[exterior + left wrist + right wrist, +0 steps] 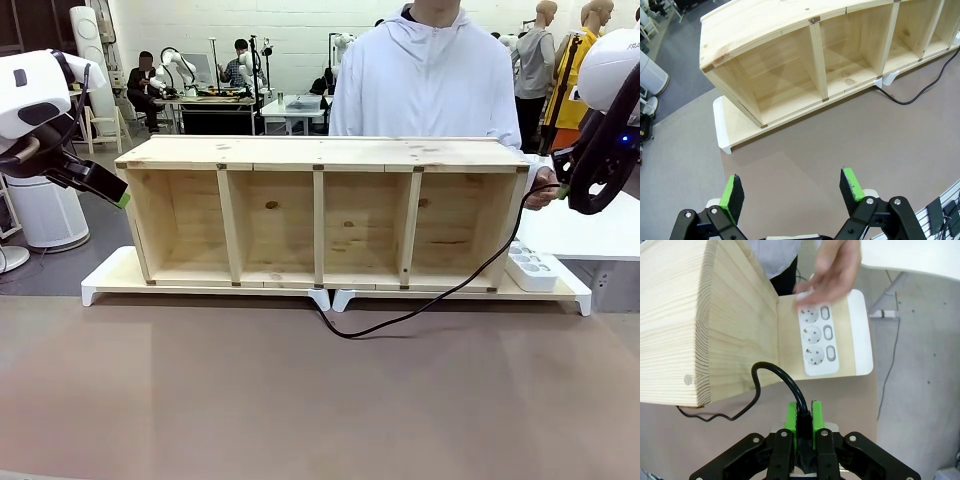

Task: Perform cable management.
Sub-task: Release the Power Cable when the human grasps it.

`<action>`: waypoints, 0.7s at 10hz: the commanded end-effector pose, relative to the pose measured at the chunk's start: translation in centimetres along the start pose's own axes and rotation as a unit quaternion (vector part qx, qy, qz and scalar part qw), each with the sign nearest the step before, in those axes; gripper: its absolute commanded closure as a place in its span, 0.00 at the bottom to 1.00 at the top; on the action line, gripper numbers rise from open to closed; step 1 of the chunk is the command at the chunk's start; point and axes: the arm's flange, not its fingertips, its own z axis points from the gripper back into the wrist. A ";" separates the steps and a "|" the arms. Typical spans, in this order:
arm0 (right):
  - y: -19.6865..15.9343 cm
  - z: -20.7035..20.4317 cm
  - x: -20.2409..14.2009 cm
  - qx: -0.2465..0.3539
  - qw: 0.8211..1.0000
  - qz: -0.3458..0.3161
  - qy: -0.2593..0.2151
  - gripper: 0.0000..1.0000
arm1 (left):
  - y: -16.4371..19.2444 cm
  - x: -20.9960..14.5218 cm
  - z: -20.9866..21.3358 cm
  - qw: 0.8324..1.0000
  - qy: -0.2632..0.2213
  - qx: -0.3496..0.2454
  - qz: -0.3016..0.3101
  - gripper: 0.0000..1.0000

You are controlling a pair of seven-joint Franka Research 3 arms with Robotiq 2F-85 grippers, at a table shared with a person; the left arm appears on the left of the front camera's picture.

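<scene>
Brown tabletop (300,400), bare foreground; cable (400,318): thin, limp, light, looping centre frame to right edge, best pinched near plug; right pincer (803,412) clamped on it; left pincer (792,187) wide, empty.

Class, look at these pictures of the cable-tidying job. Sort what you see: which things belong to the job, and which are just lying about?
Part of the job:
- cable, clamped in the right gripper
- power strip under the person's hand
- wooden shelf
- left gripper, open, holding nothing

Just about:
- white bin on the floor
</scene>
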 end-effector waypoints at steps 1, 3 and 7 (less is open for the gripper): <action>0.0 0.0 0.0 0.001 1.000 0.000 -0.001 0.85 | 0.1 0.1 -0.1 1.000 -0.004 0.004 -0.004 0.00; 0.0 0.0 0.0 0.001 1.000 0.000 -0.001 0.85 | 0.1 0.1 -0.1 1.000 -0.004 0.004 -0.004 0.00; 0.0 0.0 0.0 0.001 1.000 0.000 -0.001 0.85 | 0.1 0.1 -0.1 1.000 -0.004 0.004 -0.004 0.00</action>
